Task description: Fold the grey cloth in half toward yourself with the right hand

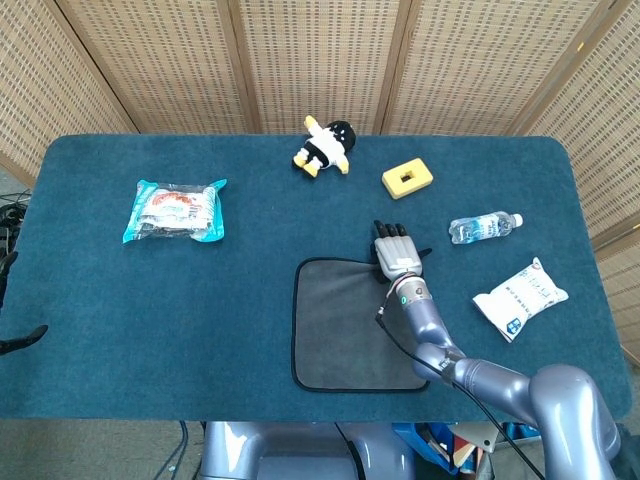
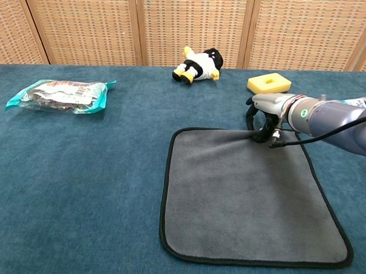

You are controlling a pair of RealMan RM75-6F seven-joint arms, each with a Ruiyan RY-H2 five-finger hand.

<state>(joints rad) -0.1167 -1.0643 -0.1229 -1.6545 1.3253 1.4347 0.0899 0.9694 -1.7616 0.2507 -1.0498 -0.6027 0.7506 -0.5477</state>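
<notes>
The grey cloth (image 1: 350,330) with black trim lies flat on the blue table, right of centre; in the chest view the grey cloth (image 2: 247,194) shows small creases at its far edge. My right hand (image 1: 398,255) is at that far edge, near the right corner. In the chest view the right hand (image 2: 266,119) has its fingers curled down and pinches the bunched edge of the cloth. At the left border of the head view, beside the table, two dark tips (image 1: 22,340) may belong to my left hand; how it is posed cannot be read.
A penguin plush (image 1: 325,147) and a yellow block (image 1: 406,179) lie beyond the cloth. A water bottle (image 1: 484,227) and a white pouch (image 1: 520,297) lie to its right. A teal snack packet (image 1: 177,211) sits far left.
</notes>
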